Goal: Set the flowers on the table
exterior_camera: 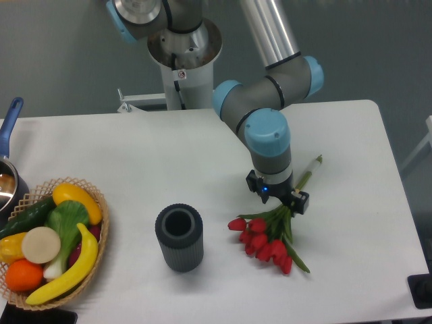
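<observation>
The flowers (pixel 266 241), a small bunch of red tulip buds with green stems and leaves, lie at the right middle of the white table (pixel 169 155). The buds point toward the front and one stem end sticks out toward the back right. My gripper (pixel 282 206) hangs straight down over the stems, just behind the buds, and its black body hides the fingertips. I cannot tell whether the jaws grip the stems or stand apart around them. The buds look as if they rest on the tabletop.
A dark ribbed cylinder (pixel 179 237) stands upright left of the flowers. A wicker basket (pixel 101 233) of fruit and vegetables sits at the front left corner. A pot with a blue handle (pixel 10 118) is at the left edge. The arm's base (pixel 183 61) stands behind the table.
</observation>
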Robot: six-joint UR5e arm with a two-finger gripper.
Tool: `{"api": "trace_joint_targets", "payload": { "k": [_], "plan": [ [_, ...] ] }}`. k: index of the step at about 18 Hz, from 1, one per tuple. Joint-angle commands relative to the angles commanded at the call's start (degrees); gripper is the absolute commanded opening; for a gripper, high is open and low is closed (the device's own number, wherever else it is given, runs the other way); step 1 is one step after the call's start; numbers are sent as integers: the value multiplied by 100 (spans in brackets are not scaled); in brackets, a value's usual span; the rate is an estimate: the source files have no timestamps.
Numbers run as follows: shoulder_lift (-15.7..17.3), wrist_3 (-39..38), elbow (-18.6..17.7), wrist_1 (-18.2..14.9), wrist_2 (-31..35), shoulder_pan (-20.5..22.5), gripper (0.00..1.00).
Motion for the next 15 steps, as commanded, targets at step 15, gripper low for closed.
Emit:
{"api": "trace_joint_targets", "payload": {
  "k": [15],
  "plan": [
    [142,89,-35,18,-572,589,100]
  ]
}}
